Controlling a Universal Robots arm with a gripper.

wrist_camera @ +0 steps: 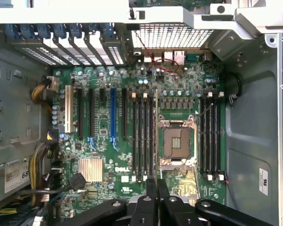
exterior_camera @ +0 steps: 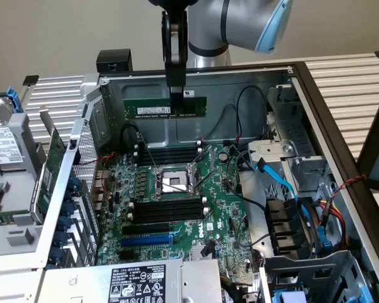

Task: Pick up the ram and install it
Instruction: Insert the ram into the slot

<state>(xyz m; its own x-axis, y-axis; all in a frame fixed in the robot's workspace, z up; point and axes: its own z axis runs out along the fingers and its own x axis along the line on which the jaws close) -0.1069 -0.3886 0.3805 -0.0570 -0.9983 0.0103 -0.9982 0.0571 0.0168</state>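
Hand (exterior_camera: 176, 95) grips ram (exterior_camera: 145, 108) above motherboard (exterior_camera: 222, 222), beside black memory slots (exterior_camera: 169, 209).

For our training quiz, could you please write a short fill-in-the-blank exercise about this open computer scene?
1. The gripper is shut on the ram, whose board is coloured ____.
2. The ram hangs ____ the motherboard, not yet installed.
3. The motherboard's white logo reads ____.
Missing words: green; above; DELL.
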